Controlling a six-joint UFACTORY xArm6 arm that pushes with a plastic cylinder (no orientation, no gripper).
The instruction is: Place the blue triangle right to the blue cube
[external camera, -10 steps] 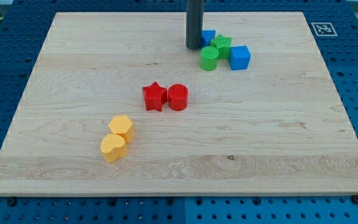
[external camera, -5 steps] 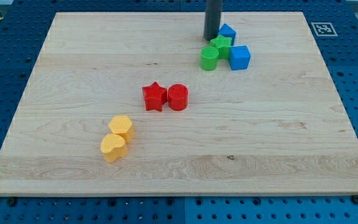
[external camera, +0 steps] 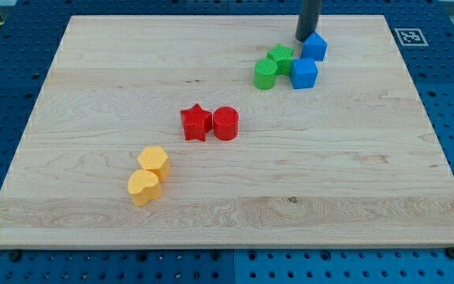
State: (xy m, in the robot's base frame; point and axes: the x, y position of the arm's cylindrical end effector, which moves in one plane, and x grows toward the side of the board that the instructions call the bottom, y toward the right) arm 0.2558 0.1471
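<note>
The blue triangle point(external camera: 315, 46) lies near the board's top edge, just above and slightly right of the blue cube point(external camera: 304, 73); the two are close, perhaps touching. My tip point(external camera: 306, 39) is at the triangle's upper left side, touching it or nearly so. The rod rises out of the view's top.
A green star point(external camera: 280, 57) and a green cylinder point(external camera: 266, 75) sit just left of the blue cube. A red star point(external camera: 196, 122) and a red cylinder point(external camera: 225, 123) are mid-board. Two yellow blocks point(external camera: 154, 162) point(external camera: 143, 187) lie lower left. A marker tag point(external camera: 409, 35) is at the top right.
My tip has moved right along the board's top, pushing the blue triangle right from above the green star to above the blue cube. Other blocks have not moved.
</note>
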